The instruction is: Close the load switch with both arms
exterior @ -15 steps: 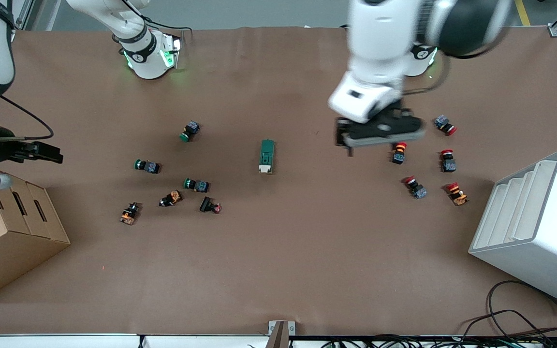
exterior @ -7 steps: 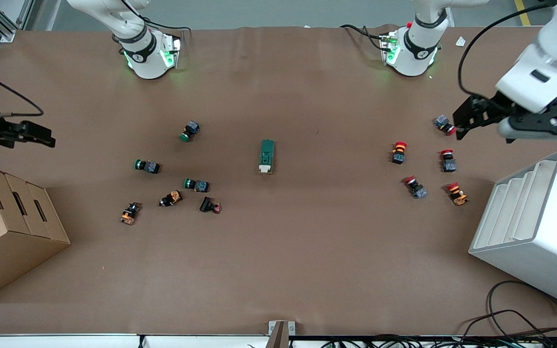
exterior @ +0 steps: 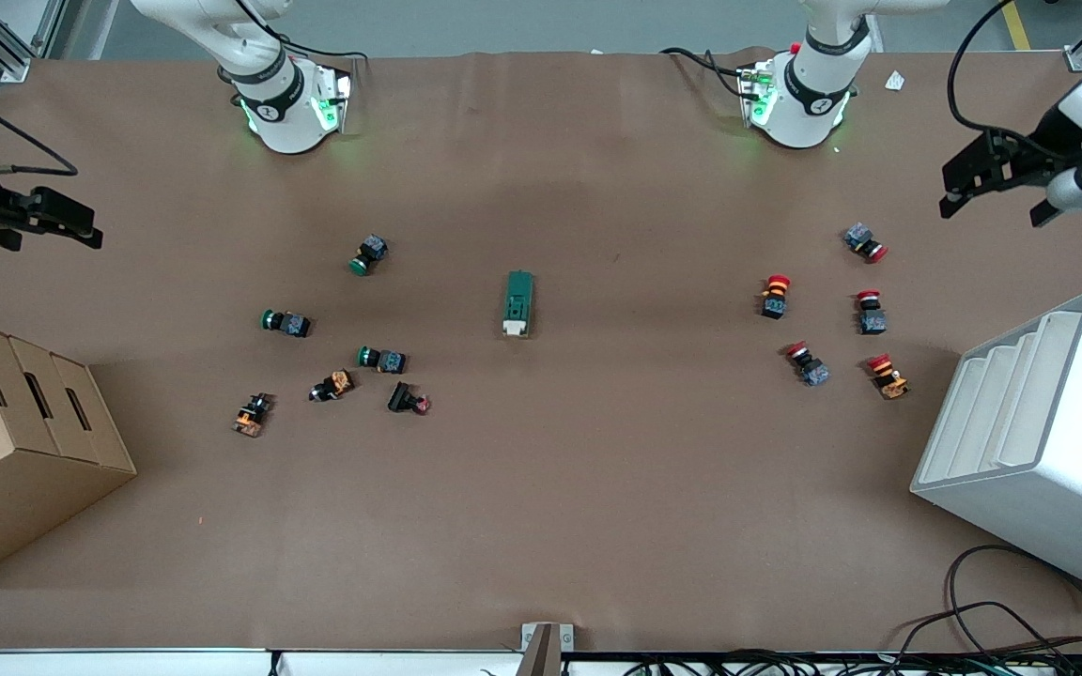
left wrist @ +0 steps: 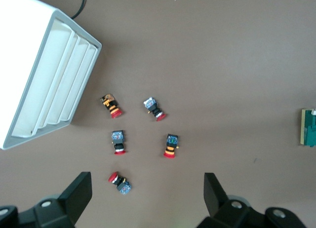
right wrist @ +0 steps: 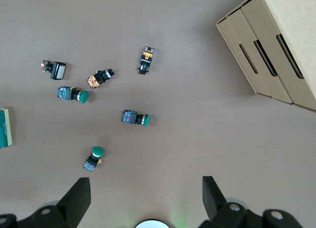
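Right gripper [exterior: 81,225]: black two-finger tool, up in the air over the right arm's end of the brown table [exterior: 541,526], above the tan cardboard box with three slots [exterior: 24,422]. Fingers spread wide, holding nothing; the right wrist view shows both fingertips [right wrist: 79,196] well apart.

Green-capped push buttons: three, scattered toward the right arm's end; one [exterior: 369,253] farthest from the front camera, one [exterior: 285,322] nearer, one [exterior: 381,358] nearer again.

Orange-bodied button parts: two [exterior: 252,414] [exterior: 332,385], just nearer the camera than the green caps, with a small black block with a red tip [exterior: 407,400] beside them.

Load switch [exterior: 518,303]: dark green elongated rectangular block, white lever piece at the end nearer the camera. Lies flat at mid-table, between the two button groups, well apart from both grippers.

Red-capped push buttons: five, toward the left arm's end [exterior: 775,296] [exterior: 865,242] [exterior: 871,313] [exterior: 807,363] [exterior: 888,376].

White stepped plastic bin [exterior: 1039,441]: at the left arm's end, near the camera.

Left gripper [exterior: 987,192]: black two-finger tool, aloft over the left arm's end of the table. Fingers [left wrist: 79,191] spread wide, empty.
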